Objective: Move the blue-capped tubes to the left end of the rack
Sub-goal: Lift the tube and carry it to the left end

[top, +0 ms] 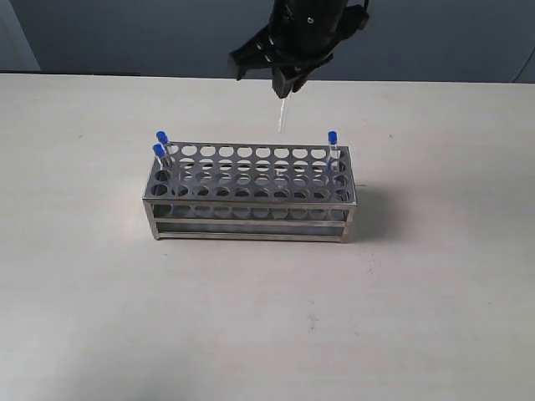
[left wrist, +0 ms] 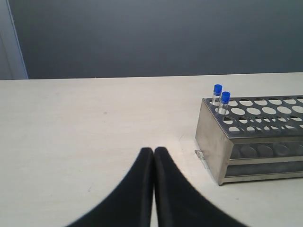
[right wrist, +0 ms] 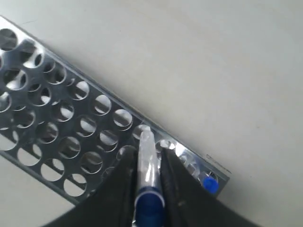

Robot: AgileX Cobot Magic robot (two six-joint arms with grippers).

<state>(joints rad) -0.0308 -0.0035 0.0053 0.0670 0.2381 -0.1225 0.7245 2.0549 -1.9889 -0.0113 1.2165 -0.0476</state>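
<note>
1. The right gripper (top: pixel 284 88) hangs above the back edge of the rack (top: pixel 251 205), a little right of the rack's middle. It is clamped on the held tube (top: pixel 282 117).
2. The held tube hangs from between the fingers, nearly upright, with its clear body pointing down at the rack. Its lower end is clear of the top plate and touches nothing.
3. From the right wrist view, the blue cap sits up between the two black fingers (right wrist: pixel 124 184). The clear body runs out past their tips. The tip lines up over the edge row of holes, but I cannot tell which hole.
4. The rack stands on the pale table (top: pixel 84 292), long side facing me, well below the gripper.
5. At the rack's left end, the rear left tube (top: pixel 161 138) and the front left tube (top: pixel 158 152) stand upright in the end column. One is just in front of the other, and both are well apart from the right gripper.
6. The right-end tube (top: pixel 332 138) stands upright near the back right corner. It is the seated tube nearest the gripper, off to the gripper's side and lower.
7. The left gripper (left wrist: pixel 154 152) has its fingers pressed together on nothing. It is over bare table well away from the rack, with the two seated tubes beyond it.
</note>
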